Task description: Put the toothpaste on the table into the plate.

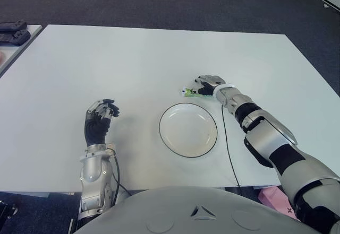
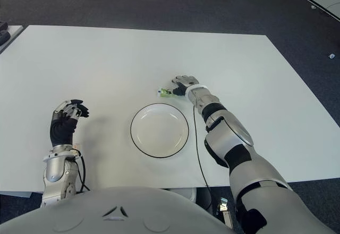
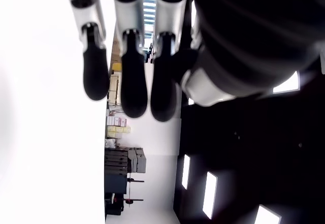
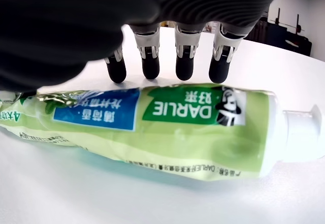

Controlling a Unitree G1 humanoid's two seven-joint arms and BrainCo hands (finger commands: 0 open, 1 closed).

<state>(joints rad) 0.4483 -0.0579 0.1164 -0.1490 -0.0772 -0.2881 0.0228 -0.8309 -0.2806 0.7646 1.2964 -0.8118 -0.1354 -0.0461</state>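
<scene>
On the white table, the right hand arches spread fingers over the toothpaste, seemingly ungrasped.

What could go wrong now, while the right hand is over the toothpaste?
The right hand has its fingers behind the toothpaste but not closed on it, so the smooth tube could slide away on the table. The plate lies close, so a low carry might hit its rim. The left hand shows idle left of the plate.
</scene>
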